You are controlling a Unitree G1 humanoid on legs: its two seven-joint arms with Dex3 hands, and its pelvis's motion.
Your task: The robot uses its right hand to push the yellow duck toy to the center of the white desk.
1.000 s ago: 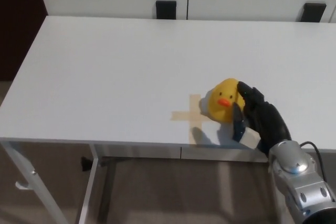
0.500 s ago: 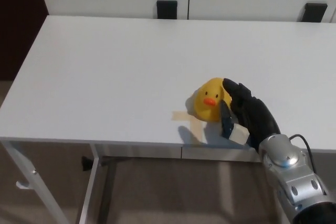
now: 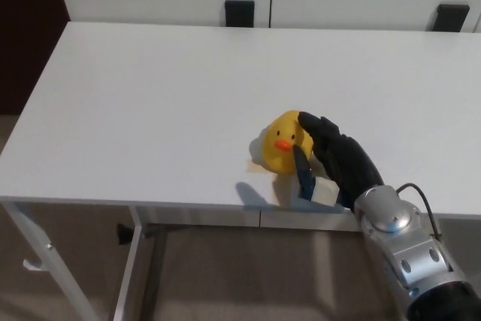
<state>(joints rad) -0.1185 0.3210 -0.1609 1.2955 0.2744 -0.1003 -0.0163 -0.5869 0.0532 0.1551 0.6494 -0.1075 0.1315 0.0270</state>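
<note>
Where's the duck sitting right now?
In the head view, the yellow duck sits near the desk's front edge, slightly right of centre, with the right robot hand against its right side.

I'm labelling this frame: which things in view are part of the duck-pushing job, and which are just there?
Part of the job:
duck
right hand, against the duck's side
desk
tape mark, mostly covered

Just there:
two black brackets behind the desk

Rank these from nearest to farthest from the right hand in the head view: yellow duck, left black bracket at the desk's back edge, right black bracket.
1. Yellow duck, touching the right hand on its left.
2. Right black bracket, far back right.
3. Left black bracket, far back, slightly farther.
</note>
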